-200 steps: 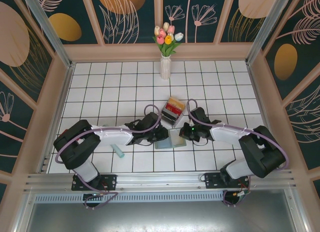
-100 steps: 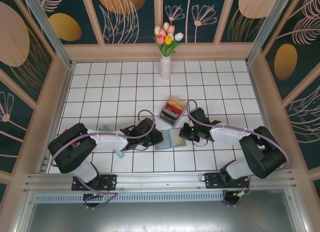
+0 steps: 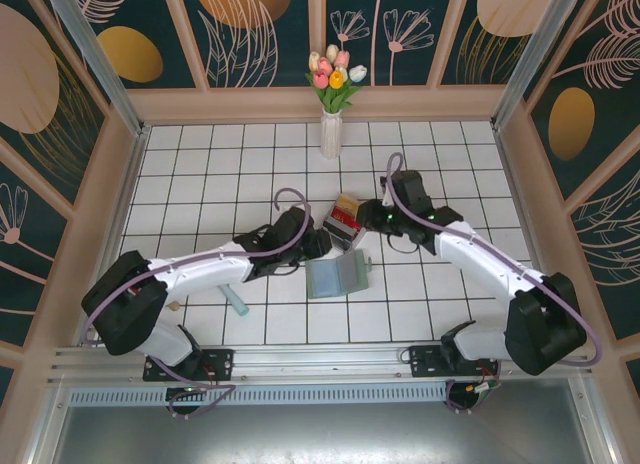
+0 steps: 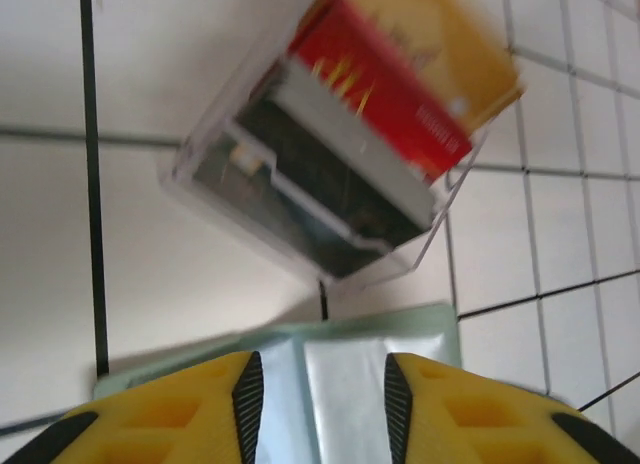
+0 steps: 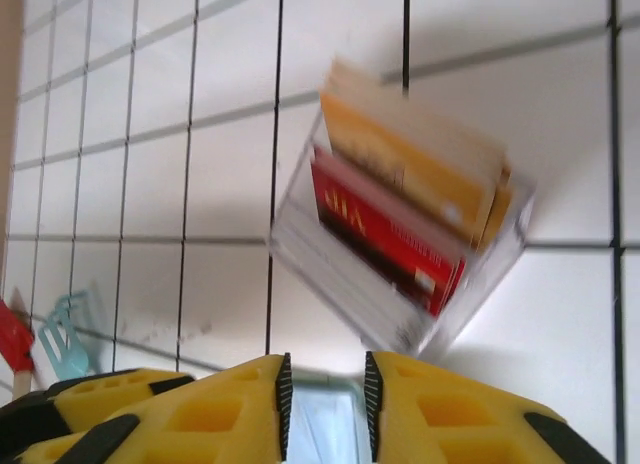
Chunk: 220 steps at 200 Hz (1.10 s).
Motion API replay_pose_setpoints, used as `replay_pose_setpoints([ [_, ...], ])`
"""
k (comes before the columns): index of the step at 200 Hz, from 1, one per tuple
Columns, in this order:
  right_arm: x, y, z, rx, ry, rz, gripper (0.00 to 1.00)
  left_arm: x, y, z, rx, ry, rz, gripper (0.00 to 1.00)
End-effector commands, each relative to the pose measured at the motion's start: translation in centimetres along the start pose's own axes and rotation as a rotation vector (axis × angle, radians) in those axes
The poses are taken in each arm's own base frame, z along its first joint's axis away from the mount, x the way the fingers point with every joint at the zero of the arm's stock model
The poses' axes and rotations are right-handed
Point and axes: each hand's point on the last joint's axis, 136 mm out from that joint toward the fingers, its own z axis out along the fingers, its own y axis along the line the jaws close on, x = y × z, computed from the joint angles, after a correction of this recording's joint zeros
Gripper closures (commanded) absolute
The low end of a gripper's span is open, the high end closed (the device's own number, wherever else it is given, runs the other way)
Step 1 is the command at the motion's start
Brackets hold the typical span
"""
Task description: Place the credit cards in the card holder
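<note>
Credit cards point(image 3: 347, 214) stand packed on edge in a clear box point(image 3: 334, 234) on the white tiled surface point(image 3: 200, 174), between the two grippers. The left gripper point(image 3: 318, 243) is just beside the box on one side, and the right gripper point(image 3: 372, 216) is just beside it on the opposite side.

In the left wrist view, the left gripper point(image 4: 320, 399) has its yellow fingers point(image 4: 180, 414) apart with nothing between them. The box point(image 4: 230, 174) lies ahead of the fingertips, turned at an angle. A pale grey card point(image 4: 350, 154) is closest to the gripper, then a red card point(image 4: 385, 79), then a yellow card point(image 4: 445, 29). The card holder point(image 4: 360, 369) lies open under this gripper, its edge close to the box.

In the right wrist view, the right gripper point(image 5: 325, 399) also has its fingers point(image 5: 440, 414) apart, with a narrower gap, and holds nothing. The box point(image 5: 385, 324) is ahead of it, and it shows a red card point(image 5: 380, 234) and a yellow card point(image 5: 400, 149).

From above, the card holder point(image 3: 338, 276) lies flat and open, behind both grippers toward the arm bases. Neither gripper holds it.
</note>
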Motion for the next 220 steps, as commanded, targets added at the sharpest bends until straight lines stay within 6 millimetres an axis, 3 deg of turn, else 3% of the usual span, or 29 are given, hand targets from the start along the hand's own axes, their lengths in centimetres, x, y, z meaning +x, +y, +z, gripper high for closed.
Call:
replay_pose_setpoints([
  [1, -1.0, -1.0, -0.6, 0.059, -0.003, -0.107, 0.69, -2.6, 0.1, -0.3, 0.025, -0.039, -0.041, 0.54],
  [24, -1.8, -0.3, 0.0, 0.05, 0.016, -0.201, 0.67, -4.4, -0.5, 0.6, 0.084, -0.051, -0.115, 0.49],
  [50, -2.0, -0.1, 1.7, 0.06, 0.065, -0.279, 0.65, -4.4, -0.8, 3.2, 0.096, 0.0, -0.161, 0.46],
  [76, -3.7, -2.8, 2.5, 0.243, 0.041, -0.29, 0.62, -4.0, -0.4, 5.2, 0.083, 0.021, -0.217, 0.44],
  [88, -4.6, -3.6, 2.8, 0.286, 0.031, -0.3, 0.54, -3.6, -0.1, 6.0, 0.077, 0.032, -0.242, 0.44],
  [108, -4.9, -3.5, 4.1, 0.218, 0.066, -0.283, 0.42, -3.1, -0.2, 6.8, 0.108, 0.053, -0.268, 0.44],
  [131, -4.6, -3.1, 6.0, 0.081, 0.127, -0.232, 0.4, -2.3, -0.1, 8.0, 0.121, 0.089, -0.265, 0.44],
  [136, -4.5, -3.2, 6.3, 0.063, 0.138, -0.22, 0.39, -3.1, -1.3, 8.0, 0.146, 0.08, -0.256, 0.45],
  [161, -3.6, -3.2, 7.6, -0.033, 0.214, -0.174, 0.38, -3.4, -1.0, 9.1, 0.102, 0.081, -0.219, 0.46],
  [182, -2.8, -2.8, 7.4, -0.092, 0.242, -0.144, 0.39, -3.5, -0.7, 9.9, 0.066, 0.092, -0.176, 0.48],
  [220, -1.8, -2.3, 5.3, -0.121, 0.234, -0.113, 0.39, -3.7, -0.5, 11.1, 0.018, 0.11, -0.104, 0.49],
])
